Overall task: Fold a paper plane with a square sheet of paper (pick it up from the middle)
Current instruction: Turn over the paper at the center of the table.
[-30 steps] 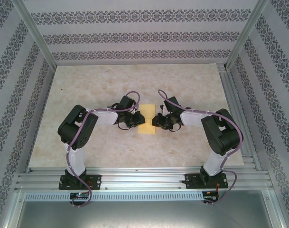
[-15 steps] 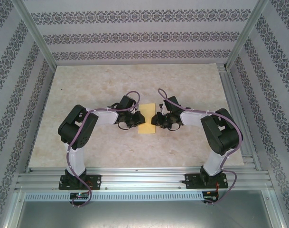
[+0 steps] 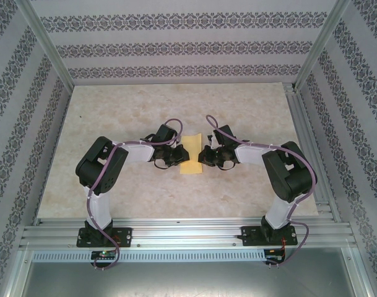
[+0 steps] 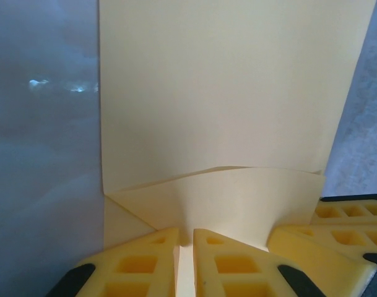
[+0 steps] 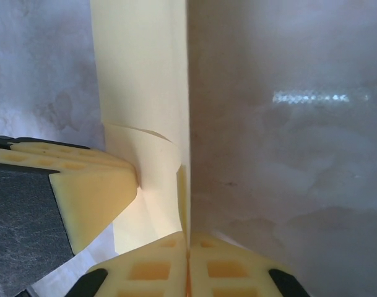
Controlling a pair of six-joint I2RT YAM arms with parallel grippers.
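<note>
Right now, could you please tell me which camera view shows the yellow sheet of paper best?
The left wrist view: the sheet of paper spreads broad and close, its raised flap plain. The right wrist view gives a narrow strip; the top view, a small patch between the left gripper and right gripper.

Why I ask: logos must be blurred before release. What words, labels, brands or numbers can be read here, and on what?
No text is readable.
The square sheet of paper is blank.
The yellow fingers are unmarked.
The wall bands are ornament, not letters.
The boards at the arm bases are too small to tell.
</note>
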